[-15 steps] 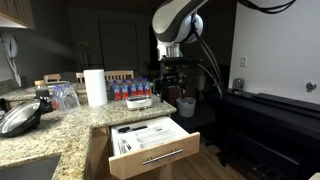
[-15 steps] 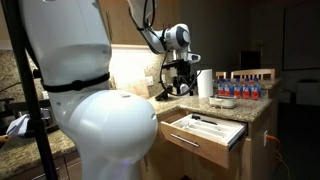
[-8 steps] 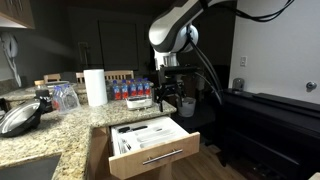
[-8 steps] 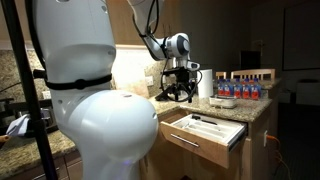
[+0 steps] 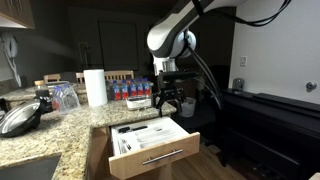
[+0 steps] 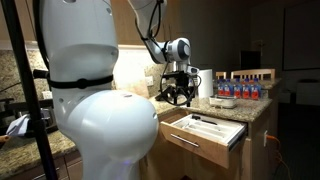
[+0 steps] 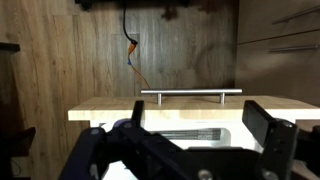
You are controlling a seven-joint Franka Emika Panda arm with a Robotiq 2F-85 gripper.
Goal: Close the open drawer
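A: Starting nearest the wrist camera, what are the fingers (image 7: 268, 132) doing?

B: They are standing wide apart along the bottom of the frame, holding nothing. The gripper (image 7: 170, 152) is pointing down over the drawer (image 7: 190, 108). Its white inside is showing just past the fingers. Next comes the light-wood front with the bar handle (image 7: 190, 94) across the middle. What looks like plank flooring (image 7: 60, 50) is filling the top.

A: And where is the drawer sitting in the wider views?

B: In both exterior views it is hanging well out from under the granite surface (image 5: 60, 125), at the lower middle of each frame (image 5: 155, 158) (image 6: 205, 135). The cutlery tray (image 5: 145, 132) is lying exposed. The gripper (image 5: 168, 103) (image 6: 178, 97) is hovering above the rear of the open compartment, apart from it. Farther back, water bottles (image 5: 130, 92) and a paper towel roll (image 5: 95, 87) are standing on the surface.

A: Why is it being held that way?

B: I am judging here. A push needs no grasp, so the spread fingers are probably just staying clear. The arm seems to be lining up over the drawer before working round to the front, since the front is what has to be pushed in.

A: What is differing from a second ago?

B: The gripper is sitting lower in both exterior views, having come down from about bottle-top height towards the drawer's back edge. The drawer itself is staying just as far out, so nothing of the closing is done yet.
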